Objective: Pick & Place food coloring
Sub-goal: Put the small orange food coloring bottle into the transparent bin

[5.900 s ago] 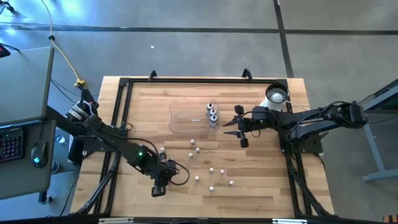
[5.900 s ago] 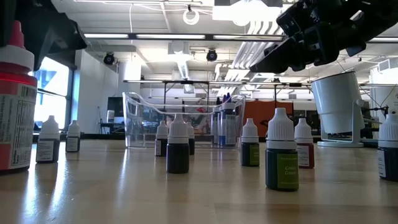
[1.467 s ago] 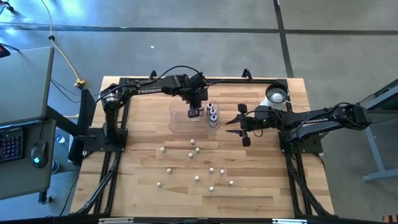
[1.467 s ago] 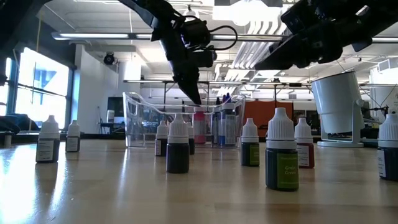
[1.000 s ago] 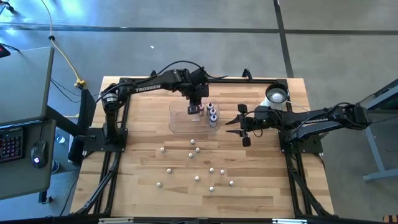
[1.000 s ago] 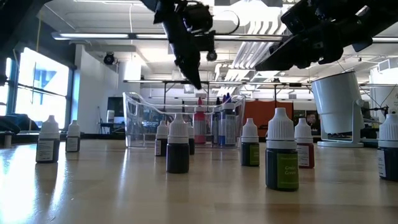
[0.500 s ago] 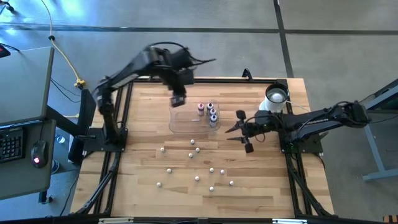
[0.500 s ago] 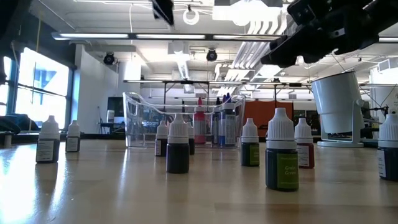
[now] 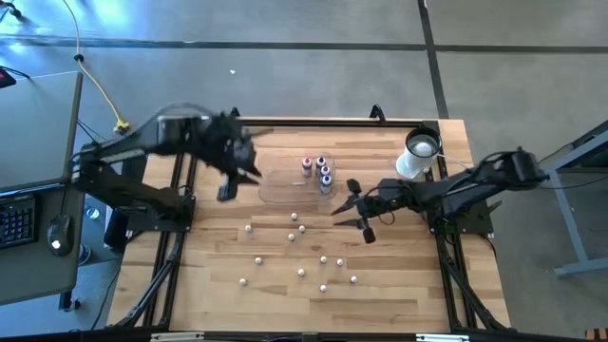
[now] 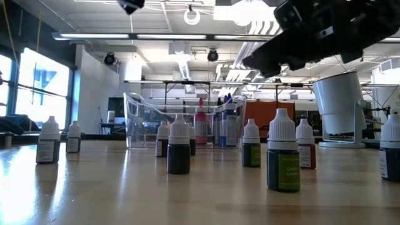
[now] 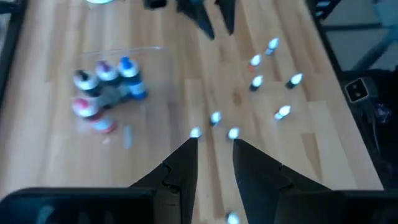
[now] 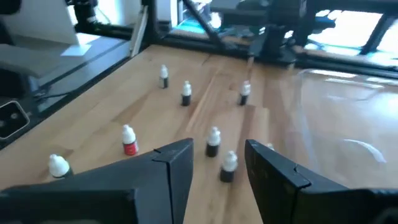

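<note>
Now that the left gripper has swung away from the clear tray toward the left edge of the table, the drop-off looks done: its fingers stand slightly apart with nothing between them in its wrist view, where a moment ago it hung over the tray with a bottle. The red-capped bottle now stands inside the tray with three others, so four in the tray against three a few seconds back. In the low view the left arm is almost gone; only a dark tip shows at the top.

The right gripper has barely moved: it is still waiting just beside the tray's right end. Its fingers are parted and hold nothing; its wrist view looks straight at several upright bottles on the wood, the closest pair just ahead of the fingertips.

About eleven bottles are still scattered upright on the table in front of the tray, well apart from each other. The white cup is untouched at the far right corner.

Judgement: one placement just completed, roughly a quarter of the way through, and the right arm seems to be lining up the next pick while the left clears out
</note>
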{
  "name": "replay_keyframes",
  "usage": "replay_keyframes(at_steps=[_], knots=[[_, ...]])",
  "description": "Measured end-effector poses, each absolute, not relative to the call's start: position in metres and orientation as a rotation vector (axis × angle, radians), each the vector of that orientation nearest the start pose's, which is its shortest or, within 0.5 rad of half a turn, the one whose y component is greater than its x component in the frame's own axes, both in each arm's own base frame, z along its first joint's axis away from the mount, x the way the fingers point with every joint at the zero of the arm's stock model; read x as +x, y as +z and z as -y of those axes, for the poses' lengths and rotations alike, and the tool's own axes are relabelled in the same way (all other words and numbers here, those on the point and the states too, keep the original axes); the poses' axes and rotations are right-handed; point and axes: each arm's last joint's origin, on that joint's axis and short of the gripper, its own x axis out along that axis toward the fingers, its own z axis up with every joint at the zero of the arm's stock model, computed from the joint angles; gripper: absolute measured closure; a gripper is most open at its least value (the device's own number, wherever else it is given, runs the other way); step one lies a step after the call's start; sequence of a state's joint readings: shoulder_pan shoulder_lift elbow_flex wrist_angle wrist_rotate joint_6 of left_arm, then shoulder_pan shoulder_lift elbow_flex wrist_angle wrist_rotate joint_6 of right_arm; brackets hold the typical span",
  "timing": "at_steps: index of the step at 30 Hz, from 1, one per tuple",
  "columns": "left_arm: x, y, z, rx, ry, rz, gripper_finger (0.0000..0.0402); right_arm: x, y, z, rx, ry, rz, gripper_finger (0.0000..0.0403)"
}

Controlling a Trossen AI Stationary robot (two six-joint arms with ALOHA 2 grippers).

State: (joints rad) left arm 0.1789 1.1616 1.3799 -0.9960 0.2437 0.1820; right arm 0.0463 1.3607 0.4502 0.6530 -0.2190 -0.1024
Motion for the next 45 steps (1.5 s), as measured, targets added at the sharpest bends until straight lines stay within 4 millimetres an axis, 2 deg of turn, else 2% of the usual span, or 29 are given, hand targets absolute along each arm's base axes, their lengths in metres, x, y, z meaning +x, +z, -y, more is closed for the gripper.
replay_keyframes(at_steps=[4, 6, 9, 15, 18, 20, 25, 29, 35, 45], knots=[[0.209, 0.335, -0.020, -0.062, -0.082, -0.676, 0.0302, 0.280, 0.185, -0.023, -0.071, 0.319, -0.286, 0.0265], [0.209, 0.307, -0.018, -0.117, -0.047, -0.705, 0.0302, 0.293, 0.191, -0.028, -0.072, 0.333, -0.363, 0.0265], [0.206, 0.279, -0.012, -0.168, -0.017, -0.791, 0.0302, 0.306, 0.203, -0.035, -0.069, 0.342, -0.526, 0.0265], [0.207, 0.262, -0.007, -0.176, 0.081, -0.827, 0.0302, 0.310, 0.247, -0.056, -0.037, 0.331, -0.812, 0.0265], [0.207, 0.263, -0.005, -0.163, 0.088, -0.818, 0.0302, 0.308, 0.267, -0.071, -0.025, 0.353, -0.854, 0.0265], [0.206, 0.262, -0.005, -0.163, 0.089, -0.825, 0.0302, 0.305, 0.270, -0.079, 0.025, 0.352, -0.872, 0.0265], [0.207, 0.263, -0.005, -0.166, 0.083, -0.813, 0.0302, 0.302, 0.255, -0.100, 0.101, 0.297, -0.981, 0.0265], [0.209, 0.265, -0.005, -0.163, 0.078, -0.789, 0.0302, 0.311, 0.229, -0.113, 0.077, 0.306, -1.062, 0.0265], [0.210, 0.266, -0.005, -0.163, 0.069, -0.776, 0.0302, 0.322, 0.193, -0.118, 0.061, 0.295, -1.174, 0.0265], [0.210, 0.266, -0.005, -0.163, 0.069, -0.776, 0.0302, 0.328, 0.173, -0.121, 0.079, 0.326, -1.230, 0.0265]])
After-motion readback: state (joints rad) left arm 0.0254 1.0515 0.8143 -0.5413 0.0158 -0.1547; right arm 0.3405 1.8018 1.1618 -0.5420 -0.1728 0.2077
